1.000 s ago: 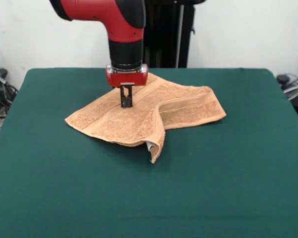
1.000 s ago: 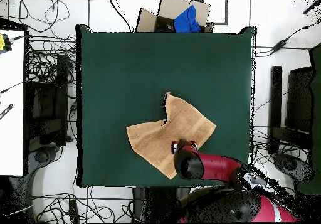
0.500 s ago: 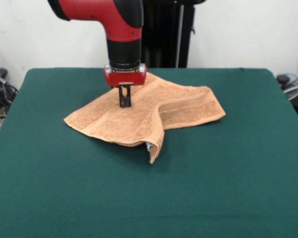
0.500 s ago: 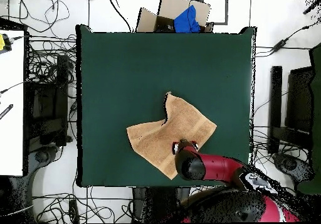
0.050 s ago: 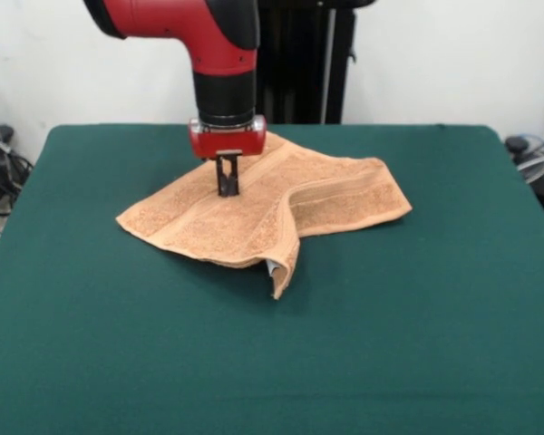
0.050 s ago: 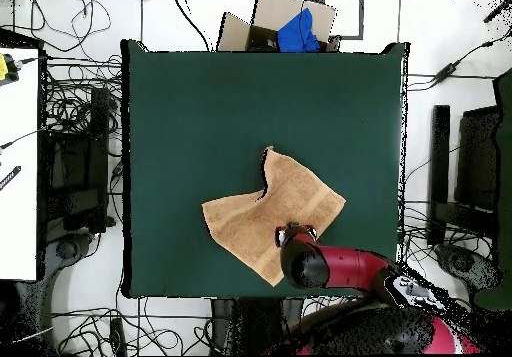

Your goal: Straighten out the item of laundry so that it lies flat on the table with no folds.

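Overhead view: cable-ringed green table (image 6: 200, 103)

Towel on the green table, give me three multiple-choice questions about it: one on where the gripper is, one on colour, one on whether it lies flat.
1. Where is the gripper?
A. over the towel
B. over bare table
C. off the table's edge

2. What colour is the towel?
A. white
B. peach-orange
C. blue

3. How does the towel lie?
A. spread flat
B. rolled into a tube
C. folded over, one corner doubled under

Answers:
1 A, the tips come down onto the cloth in the front view.
2 B, peach-orange against the dark green felt.
3 C, a ridge crosses it and a flap turns under at its near edge.
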